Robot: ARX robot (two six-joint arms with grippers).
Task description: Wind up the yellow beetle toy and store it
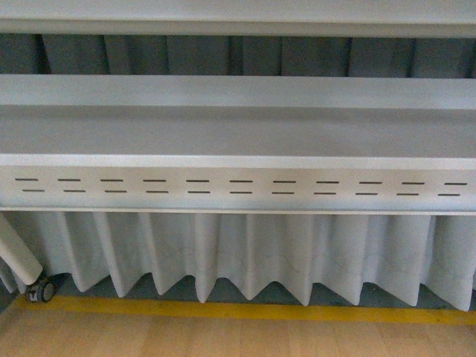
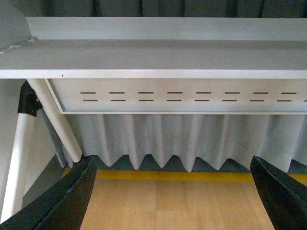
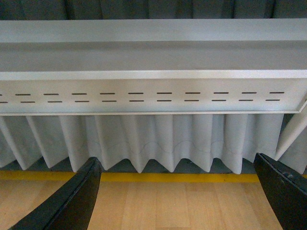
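The yellow beetle toy is out of view in all three views. In the left wrist view my left gripper (image 2: 175, 196) is open, its two black fingers (image 2: 67, 201) spread wide over bare wooden floor with nothing between them. My right gripper (image 3: 177, 199) in the right wrist view is open too, black fingers (image 3: 72, 203) far apart above the same wood floor, holding nothing. Neither arm shows in the front view.
A white metal shelf rack (image 1: 238, 186) with a slotted front panel fills the front view, a pleated white curtain (image 1: 245, 253) hanging under it. A yellow line (image 1: 238, 311) runs along the wooden floor (image 1: 223, 338). A white leg with a caster (image 1: 41, 288) stands at the left.
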